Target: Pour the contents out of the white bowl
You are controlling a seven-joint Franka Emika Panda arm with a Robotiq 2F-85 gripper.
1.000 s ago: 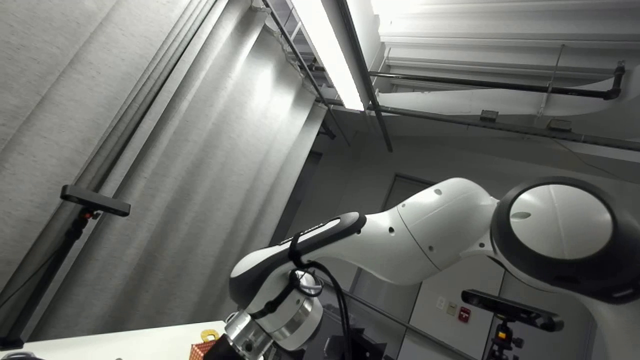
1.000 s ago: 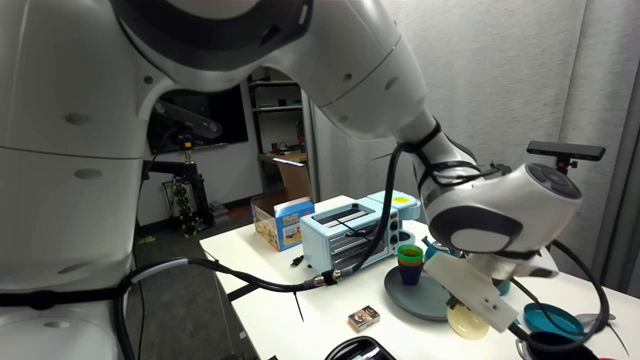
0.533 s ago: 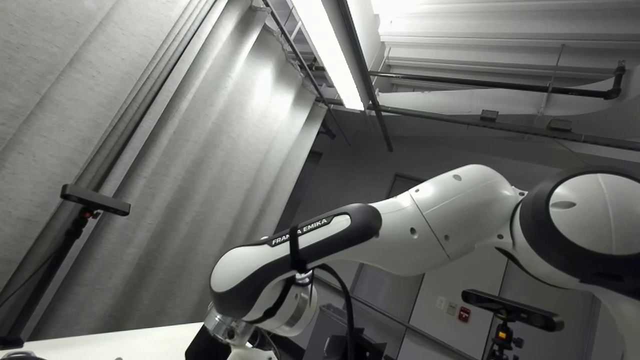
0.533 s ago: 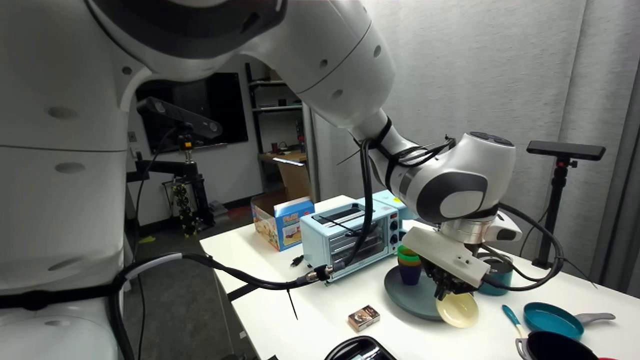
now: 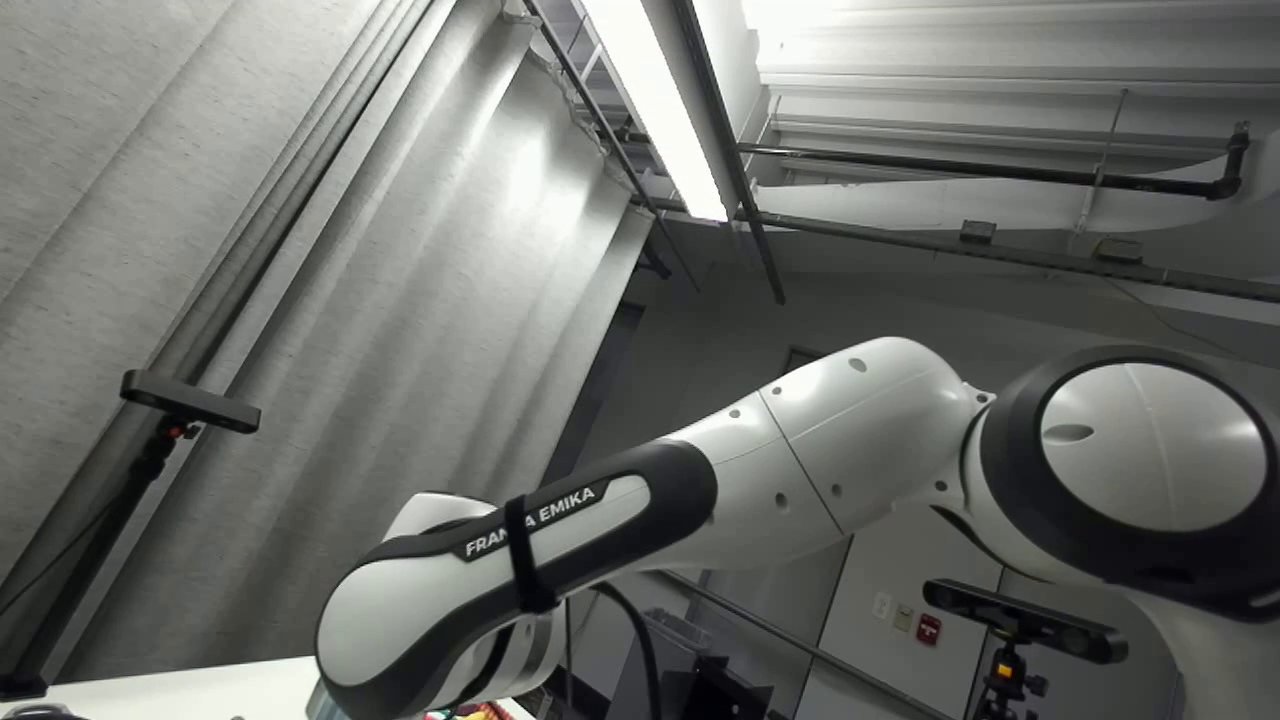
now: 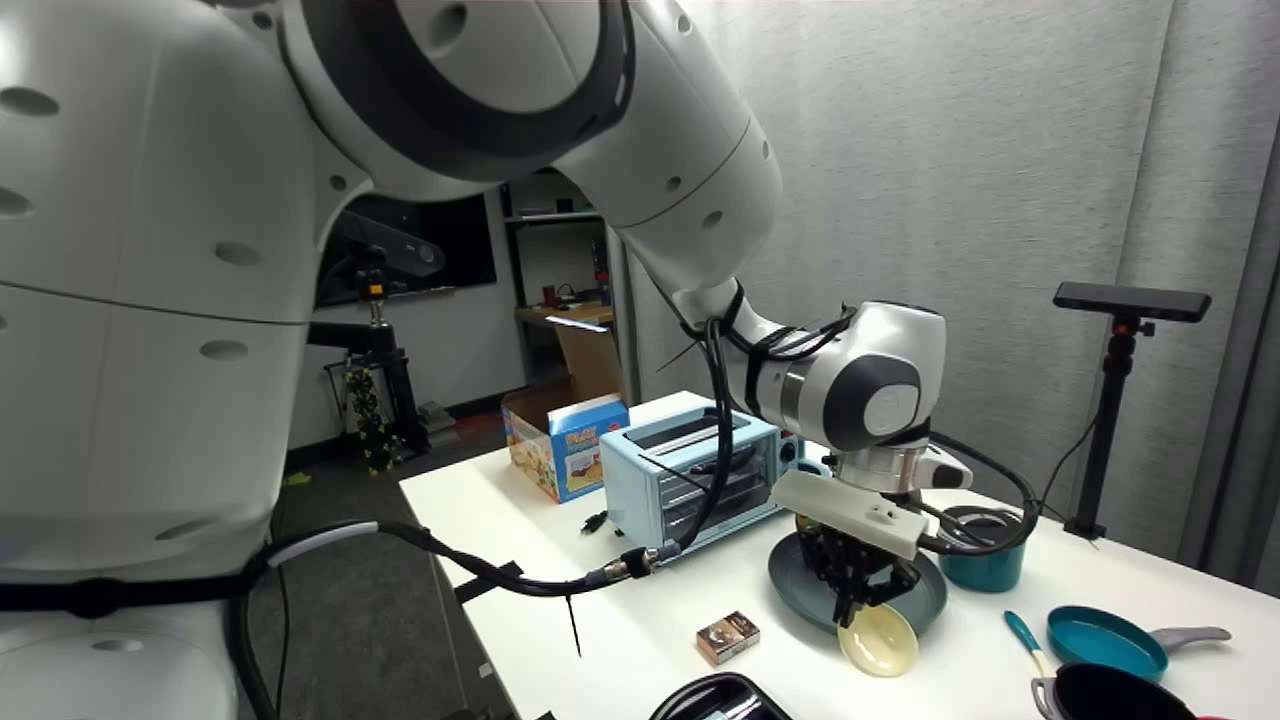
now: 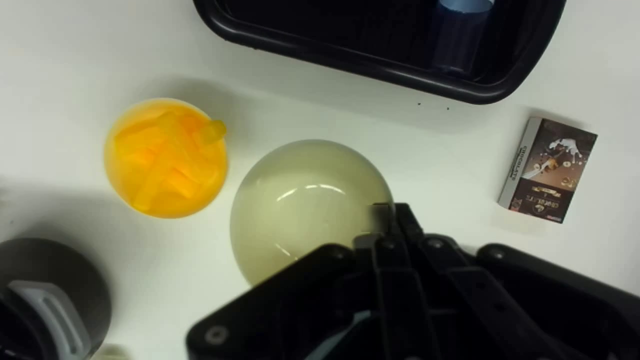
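The pale cream bowl (image 6: 880, 642) is held by its rim in my gripper (image 6: 850, 610), beside the grey-green plate. In the wrist view the bowl (image 7: 310, 210) shows a bare inside, with no contents visible in it. My gripper (image 7: 394, 216) is shut on the rim at the bowl's right side, one fingertip inside and one outside. The bowl's lower part is hidden behind the fingers. A small round container (image 7: 167, 162) filled with yellow and orange pieces stands left of the bowl in the wrist view. In an exterior view the gripper is below the frame's edge.
A black tray (image 7: 350, 62) and a chocolate box (image 7: 550, 170) lie near the bowl. A dark pot (image 7: 55, 280) with a grey handle is at lower left. The grey-green plate (image 6: 928, 600), toaster oven (image 6: 640, 490), teal pot (image 6: 985, 570) and teal pan (image 6: 1105, 640) stand around.
My arm has carried the bowl to the left in an exterior view, past the plate's front edge. The gripper has stayed shut on the rim.
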